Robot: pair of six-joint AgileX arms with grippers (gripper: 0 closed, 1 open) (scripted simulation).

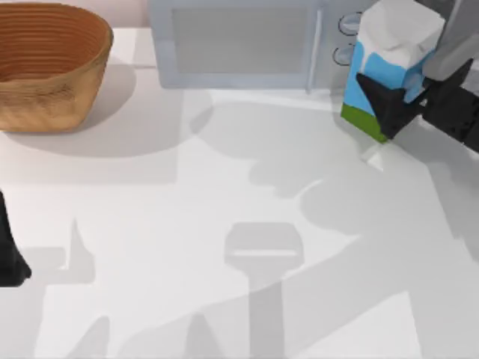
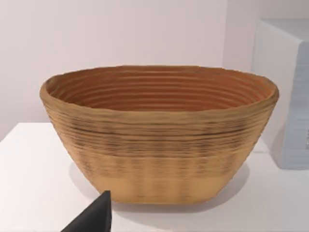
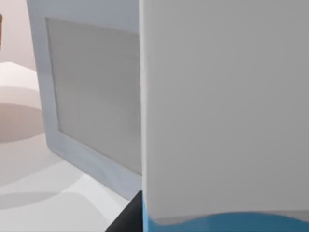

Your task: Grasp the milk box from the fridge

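The milk box [image 1: 393, 37], with a white gable top, light blue body and green bottom band, stands tilted at the table's far right, just in front of the microwave's knobs. My right gripper [image 1: 400, 105] is shut on its body, one black finger [image 1: 382, 101] lying across the blue side. Up close in the right wrist view, the milk box [image 3: 222, 96] has a dark finger [image 3: 128, 217] at its edge. The fridge is out of view. My left gripper [image 1: 11, 258] is parked at the table's left edge.
A pale grey microwave [image 1: 239, 45] with two round knobs stands at the back middle; its door [image 3: 87, 96] is closed. A woven basket [image 1: 45, 67] sits at the back left, and the left wrist view faces this basket [image 2: 159, 145]. The white table [image 1: 224, 299] lies in front.
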